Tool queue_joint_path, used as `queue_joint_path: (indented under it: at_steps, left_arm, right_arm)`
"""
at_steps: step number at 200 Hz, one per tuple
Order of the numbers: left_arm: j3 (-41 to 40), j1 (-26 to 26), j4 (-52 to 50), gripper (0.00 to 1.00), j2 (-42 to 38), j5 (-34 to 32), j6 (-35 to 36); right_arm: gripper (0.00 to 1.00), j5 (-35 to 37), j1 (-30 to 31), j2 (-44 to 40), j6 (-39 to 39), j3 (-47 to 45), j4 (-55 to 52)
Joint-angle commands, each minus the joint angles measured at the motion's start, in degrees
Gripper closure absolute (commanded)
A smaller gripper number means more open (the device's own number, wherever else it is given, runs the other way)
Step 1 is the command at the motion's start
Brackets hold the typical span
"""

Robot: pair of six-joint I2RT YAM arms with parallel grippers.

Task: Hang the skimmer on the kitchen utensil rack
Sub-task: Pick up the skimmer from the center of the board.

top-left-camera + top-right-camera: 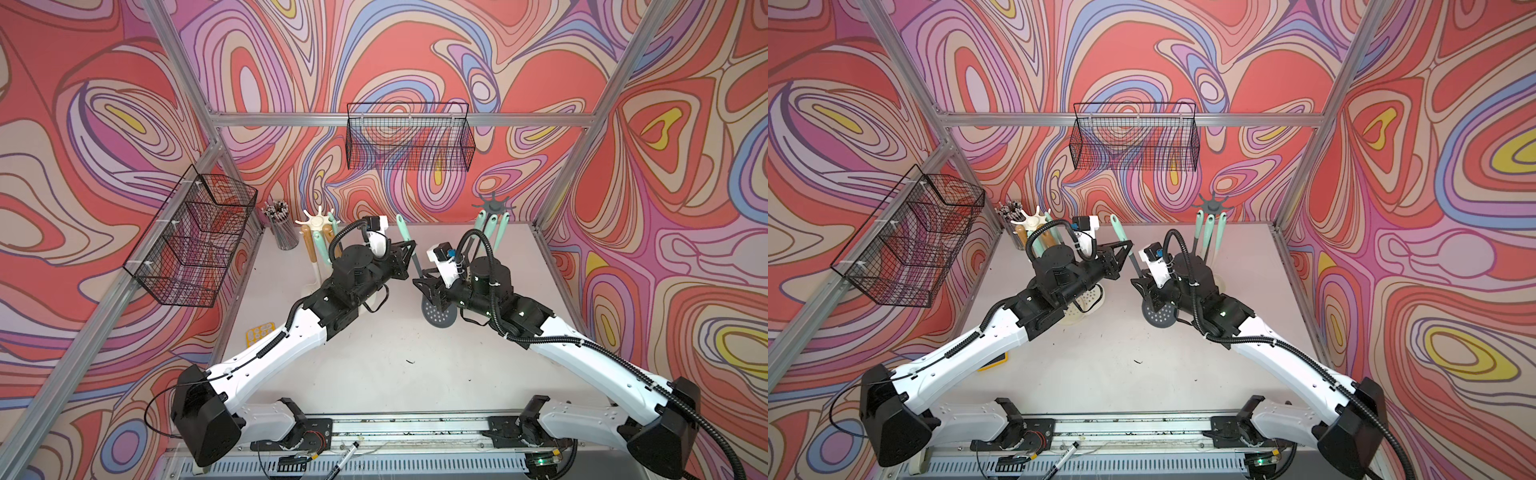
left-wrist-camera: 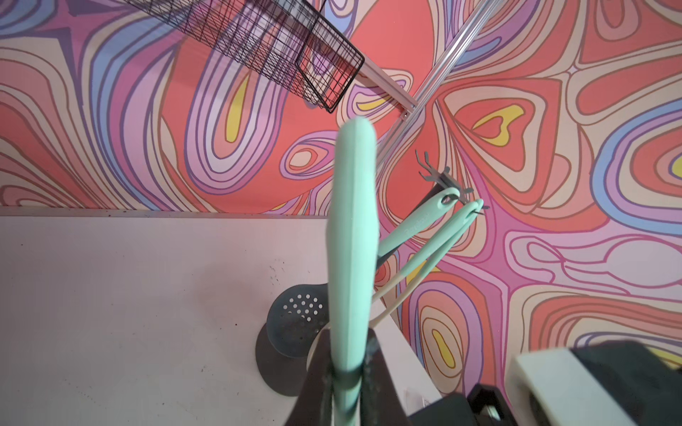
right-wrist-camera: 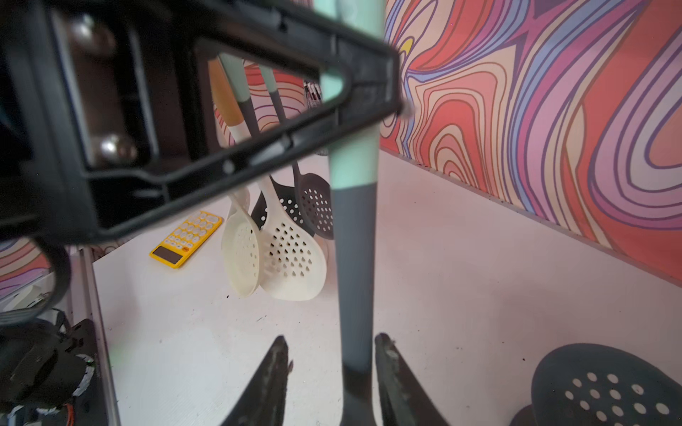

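Left pincer (image 2: 348,356) clamped shut on the skimmer (image 2: 352,221): black hard-plastic fingers (image 2: 380,369) pinch the mint handle, which is matte, soft-looking, flattened oval with a rounded tip. Right pincer (image 3: 332,354) is open. Its scuffed black fingers (image 3: 275,372) flank the smooth dark grey shaft with a gap on each side, no contact seen. In both top views the skimmer sits mid-frame between the two arms, tilted. Its handle tip points up toward the back wall, and its round perforated grey head (image 1: 436,318) is lower, partly under the right arm. The left pincer holds just above the mint/grey joint, the right one brackets the shaft just above the head. Cannot tell whether the head touches the table (image 1: 374,353), which is white, scuffed and speckled. Grey utensil rack (image 1: 492,205), spoked hub on a post, upper right of centre, has three mint handles hanging. One handle shows embossed lettering in the left wrist view, unreadable. Cream utensil rack (image 1: 318,220), same spoked shape, upper left of centre, carries cream and dark perforated skimmers. Yellow calculator (image 3: 186,238) lies flat on the table, key labels too small to read. Two black wire baskets (image 1: 409,137) are fixed to the aluminium frame.
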Motion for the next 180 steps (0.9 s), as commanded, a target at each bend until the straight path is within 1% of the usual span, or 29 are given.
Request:
queue_joint_path:
  at_steps: [1, 23, 47, 64, 88, 128, 152, 180]
  left_arm:
    - [2.4, -0.4, -2.2, 1.0, 1.1, -5.3, -1.9]
    - [3.3, -0.5, -2.9, 1.0, 1.8, -6.1, -2.2]
    - [4.0, -0.8, -3.0, 1.0, 2.4, -6.6, -1.9]
    - [4.1, -0.9, -3.1, 1.0, 2.6, -6.4, -1.5]
    - [4.1, -1.0, -3.4, 1.0, 2.7, -6.4, -1.4]
    - [3.3, -1.0, -2.2, 1.0, 2.8, -6.4, -2.1]
    - [3.0, -1.0, -1.5, 1.0, 3.2, -6.6, -3.0]
    - [2.8, -1.1, -0.6, 1.0, 3.5, -7.0, -4.2]
  right_arm:
    - [0.61, 11.7, 3.2, -0.9, -2.5, -2.6, 6.1]
    - [0.61, 20.1, 5.5, 0.7, -3.5, -3.5, 9.5]
    - [0.62, 26.3, 7.4, 3.2, -3.8, -4.0, 13.4]
    - [0.62, 28.7, 8.4, 5.3, -4.9, -3.0, 14.0]
    - [0.62, 29.4, 8.6, 6.0, -5.2, -2.3, 14.2]
    - [0.7, 34.8, 8.6, 6.9, -4.5, -2.9, 15.9]
    - [0.75, 37.2, 8.8, 7.9, -4.2, -3.3, 19.2]
    - [0.79, 42.4, 9.5, 10.3, -4.5, -3.9, 23.9]
